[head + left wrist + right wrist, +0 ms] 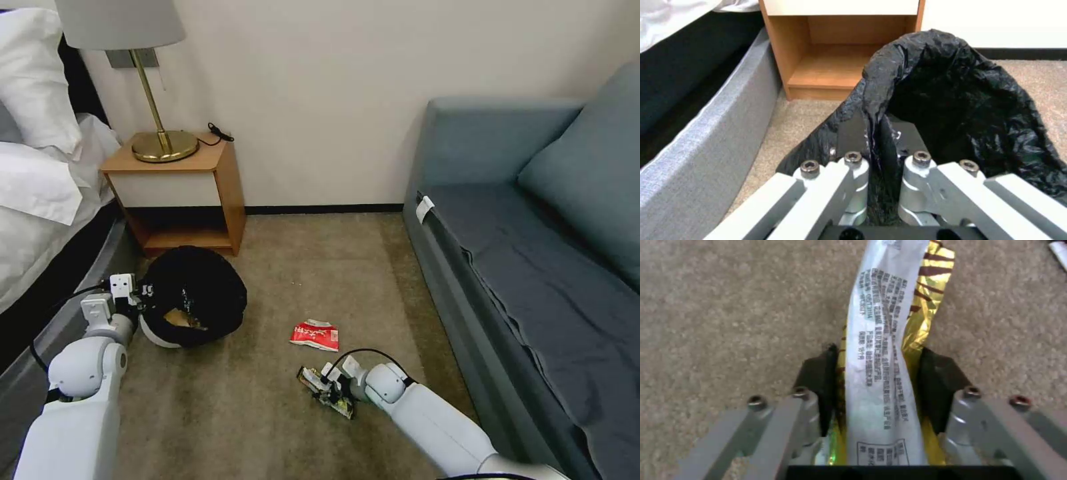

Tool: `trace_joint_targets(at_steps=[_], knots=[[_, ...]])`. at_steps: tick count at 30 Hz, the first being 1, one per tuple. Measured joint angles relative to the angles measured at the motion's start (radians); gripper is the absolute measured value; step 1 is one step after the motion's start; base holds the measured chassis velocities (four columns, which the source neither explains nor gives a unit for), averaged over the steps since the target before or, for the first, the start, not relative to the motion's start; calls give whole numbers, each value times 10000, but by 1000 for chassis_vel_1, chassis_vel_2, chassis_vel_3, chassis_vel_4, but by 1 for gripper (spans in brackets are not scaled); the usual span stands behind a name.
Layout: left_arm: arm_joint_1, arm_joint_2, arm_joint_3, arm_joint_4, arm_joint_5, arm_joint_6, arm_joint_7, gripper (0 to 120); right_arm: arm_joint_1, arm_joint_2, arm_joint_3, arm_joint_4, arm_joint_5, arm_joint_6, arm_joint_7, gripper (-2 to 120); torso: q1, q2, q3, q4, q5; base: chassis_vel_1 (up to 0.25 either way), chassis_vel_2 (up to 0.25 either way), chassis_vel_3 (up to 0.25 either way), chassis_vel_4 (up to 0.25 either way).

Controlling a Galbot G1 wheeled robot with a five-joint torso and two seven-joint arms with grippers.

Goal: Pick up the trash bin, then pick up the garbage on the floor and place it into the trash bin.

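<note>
Left claw (137,297): clamped on the bagged rim of the trash bin (193,297), near the nightstand (180,193). Red-white packet (315,334): on the carpet, centre. Right claw (320,387): closing on the yellow wrapper (889,340) at the floor. Step: garbage pickup; next, carry it over the bin. Right wrist view alone shows the wrapper's printed white back.

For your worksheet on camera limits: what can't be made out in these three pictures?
- Bin contents: head view, dark bag shadows all but a tan scrap.
- Bin's white wall: left wrist view, black bag covers it.
- Wrapper print: right wrist view, too blurred to read.
- Red packet lettering: head view, too small.
</note>
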Motion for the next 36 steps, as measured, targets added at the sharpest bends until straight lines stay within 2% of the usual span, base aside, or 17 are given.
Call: trace_joint_targets(at_steps=[4,5,8,10,12,23,33,36], knots=[[40,-18,-1,-45,2,-12,11,4,-42,-31,62,134,15,8,-2,27,2,-1,3,4,4,0,0,0,0],[40,-18,-1,-45,2,-12,11,4,-42,-31,62,134,15,8,-2,27,2,-1,3,4,4,0,0,0,0],[66,-37,-2,-84,12,-15,20,4,24,-183,118,461,178,-78,14,14,2,-4,4,-3,-7,0,0,0,0],[74,-43,2,-99,16,-14,23,4,59,-195,127,548,235,-92,14,10,2,-4,4,-4,-4,0,0,0,0],[90,-75,16,-142,34,-16,24,4,173,-227,167,799,422,-137,15,0,2,-4,3,-3,-3,0,0,0,0],[177,-147,70,-374,74,-12,67,4,1040,-249,198,1971,1397,-401,37,0,2,-4,2,-1,-3,0,0,0,0],[211,-122,183,-532,64,-37,241,4,2760,-104,-631,2703,3545,-496,174,0,2,-4,2,-1,-3,0,0,0,0],[206,-129,227,-577,52,-111,300,4,3474,168,-993,2820,4316,-494,362,0,2,-4,1,-1,-3,0,0,0,0]])
